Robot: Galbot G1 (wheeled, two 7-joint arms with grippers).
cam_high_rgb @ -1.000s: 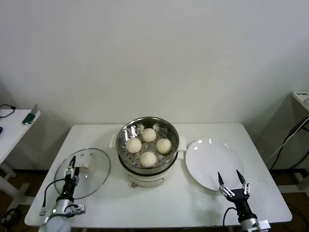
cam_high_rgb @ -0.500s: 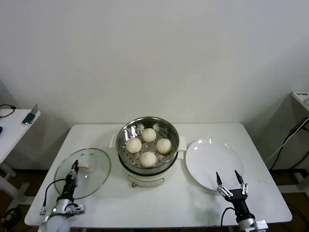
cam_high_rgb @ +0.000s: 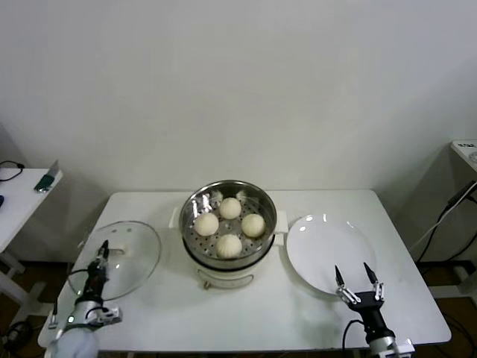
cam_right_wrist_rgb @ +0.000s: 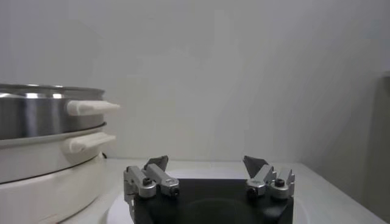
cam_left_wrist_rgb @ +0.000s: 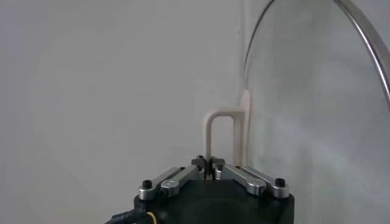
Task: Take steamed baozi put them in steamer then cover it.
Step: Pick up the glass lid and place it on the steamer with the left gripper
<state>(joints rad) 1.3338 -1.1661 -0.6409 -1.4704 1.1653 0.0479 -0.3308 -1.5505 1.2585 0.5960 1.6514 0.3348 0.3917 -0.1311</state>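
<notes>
Four baozi (cam_high_rgb: 229, 224) sat in the open steamer (cam_high_rgb: 229, 233) mid-desk (cam_high_rgb: 298, 317), white plate (cam_high_rgb: 329, 252) beside it. Left hand (cam_high_rgb: 99, 262) was clamped on the cover (cam_high_rgb: 119, 257) handle (cam_left_wrist_rgb: 220, 137), cover now raised and shifted left versus a second earlier. Right hand (cam_high_rgb: 358, 281) waited wide open near the plate.

The left gripper (cam_high_rgb: 99, 257) sat low at the robot's near left, its arm rising from the bottom edge of the head view, and its jaws were pinched together on the cream bar handle of the cover (cam_high_rgb: 119, 257), as the left wrist view showed with the fingers (cam_left_wrist_rgb: 228, 173) meeting at the handle's base. The right gripper (cam_high_rgb: 358, 277) hung low at the near right, pointing away from the body, its two dark fingertips (cam_right_wrist_rgb: 256, 164) spread wide with nothing between them.
</notes>
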